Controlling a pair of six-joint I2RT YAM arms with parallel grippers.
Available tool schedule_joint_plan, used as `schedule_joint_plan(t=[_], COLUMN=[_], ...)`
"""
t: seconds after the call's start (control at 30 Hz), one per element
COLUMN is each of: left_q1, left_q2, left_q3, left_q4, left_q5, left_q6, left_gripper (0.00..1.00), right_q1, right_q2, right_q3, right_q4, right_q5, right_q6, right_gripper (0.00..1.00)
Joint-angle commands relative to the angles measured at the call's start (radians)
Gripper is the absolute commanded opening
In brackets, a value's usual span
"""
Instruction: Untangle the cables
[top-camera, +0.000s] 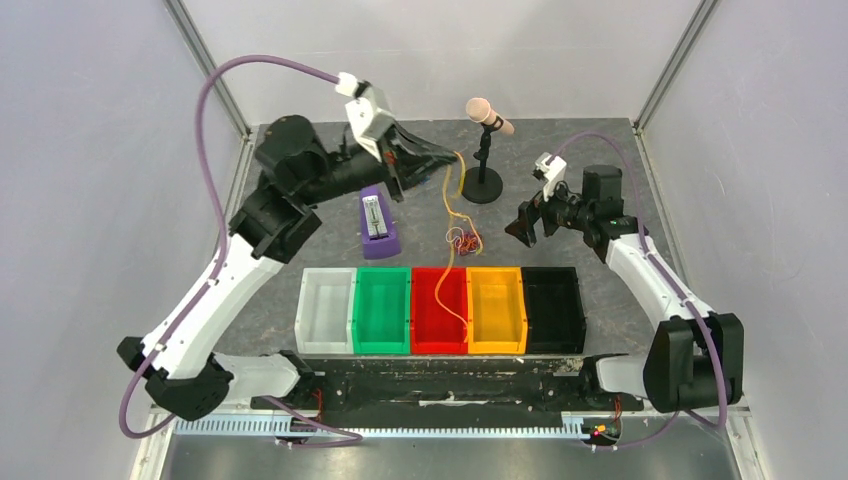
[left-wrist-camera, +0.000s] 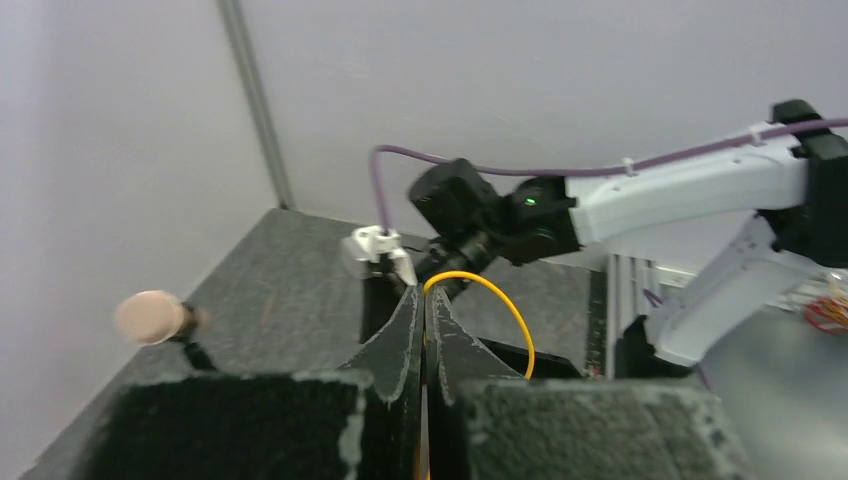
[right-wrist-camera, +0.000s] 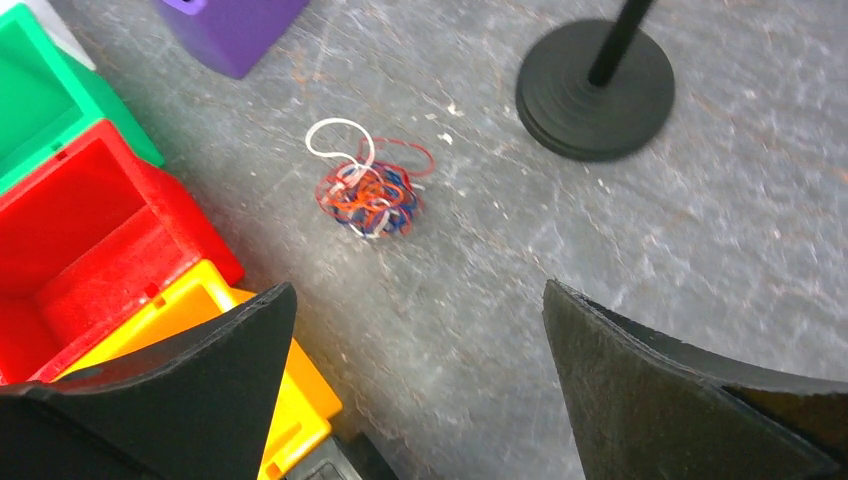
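My left hand (left-wrist-camera: 425, 300) clenched tight on the yellow cable (left-wrist-camera: 462, 274), my right hand (right-wrist-camera: 416, 290) spread wide above the tabletop (right-wrist-camera: 700, 230), tangled cables (right-wrist-camera: 368, 190) just ahead, red bin (right-wrist-camera: 90, 230) rim near

Soft, even light is filling the top view, and the microphone stand (top-camera: 483, 160) is casting only a faint, short shadow around its base. The walls (top-camera: 450, 50) behind the stand are glowing pale lilac without glare. In the left wrist view the microphone (left-wrist-camera: 150, 317) is smearing into a pink blur, and the left gripper (left-wrist-camera: 424, 310), right of the stand, is looking soft and grainy, the yellow cable (left-wrist-camera: 505, 310) showing bright against its dark pads. In the right wrist view the stand's base is looking slightly soft, the cable bundle (right-wrist-camera: 368, 190) left of it is appearing fairly sharp, and the right gripper (right-wrist-camera: 417, 290), nearer than the stand, is looming dark and unfocused.
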Motion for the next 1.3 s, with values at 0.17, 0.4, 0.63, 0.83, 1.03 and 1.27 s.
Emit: schedule_joint_plan(t=[0.17,0.4,0.63,0.83,1.03,1.27], left_q1=[-0.198,-0.242,-0.386,-0.432,-0.464,-0.513], left_q2=[0.137,0.254,0.218,0.261,0.403,0.481], left_q3=[-0.052,-0.165,-0.435,-0.553,-0.532,-0.495], left_q4=[0.107,0.18,0.344,0.364,0.393,0.339], left_q5=[0.0,-0.073,-0.258,-0.377,-0.537,-0.541], left_q6=[0.098,0.34,0.479,0.505,0.564,0.623], left_gripper=[0.02,0.02,0.02,0.02,0.02,0.02], right_q1=[-0.195,-0.269,-0.318,-0.327,-0.327,-0.329], right_q2=[0.004,0.011,0.001,-0.024,-0.029,-0.03], right_q3=[0.046,0.063,0.058,0.028,0.017,0.017], right_q4=[-0.128,-0.191,-0.233,-0.249,-0.264,-0.275], right_q5=[-0.033,-0.072,-0.098,-0.114,-0.128,-0.115], right_q6=[-0.01,-0.059,-0.107,-0.139,-0.153,-0.169], right_gripper=[0.97,0.97,0.96,0.96,0.96,0.96])
